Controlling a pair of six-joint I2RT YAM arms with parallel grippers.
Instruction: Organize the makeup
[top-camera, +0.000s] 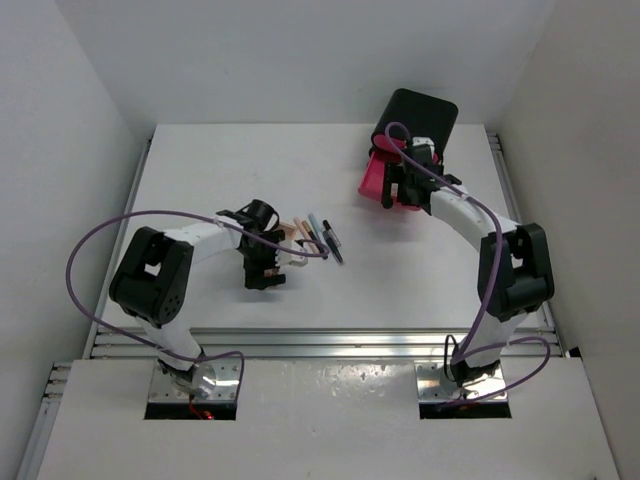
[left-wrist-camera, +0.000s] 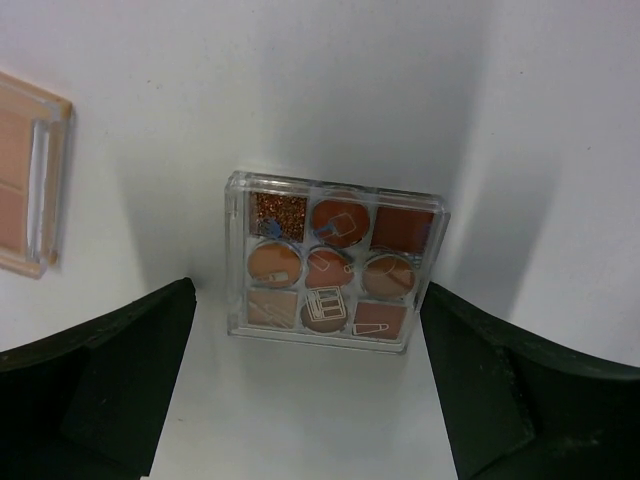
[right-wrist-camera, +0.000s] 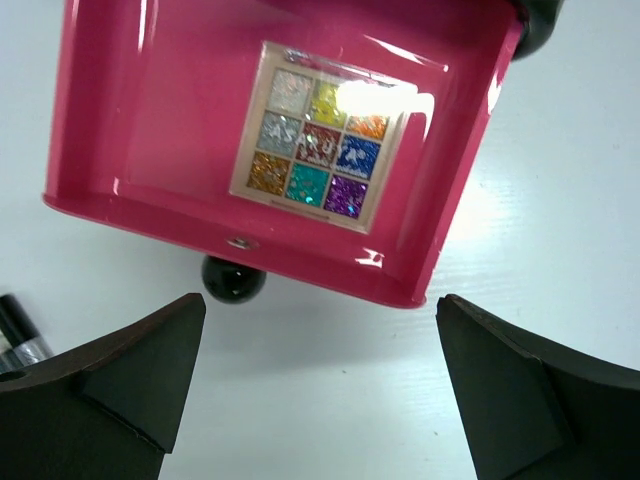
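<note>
Because the brown palette (left-wrist-camera: 335, 262) is a low, flat square of clear hard plastic lying on the smooth white table (top-camera: 400, 270), closing on it is risky. The left gripper (left-wrist-camera: 308, 290), spread wide around it and holding nothing, could skid off its thin edges or tip it up. The palette sits nearer the right finger, which would likely touch first and shove it. A peach palette (left-wrist-camera: 25, 185) lies near it, at the left edge of the wrist view, close enough to be nudged. A little farther out, the thin round pencils (top-camera: 322, 237) lie side by side and would roll at any brush from the arm. At the far side the right gripper (right-wrist-camera: 320, 300), also wide open and empty, hangs above the front of the glossy pink drawer (right-wrist-camera: 100, 120). The drawer stands pulled out of the black box (top-camera: 420, 115), with a glitter palette (right-wrist-camera: 318, 135) flat inside. Its small round black knob (right-wrist-camera: 233, 278) looks slick, and a careless push might jolt the drawer or slide the box.
</note>
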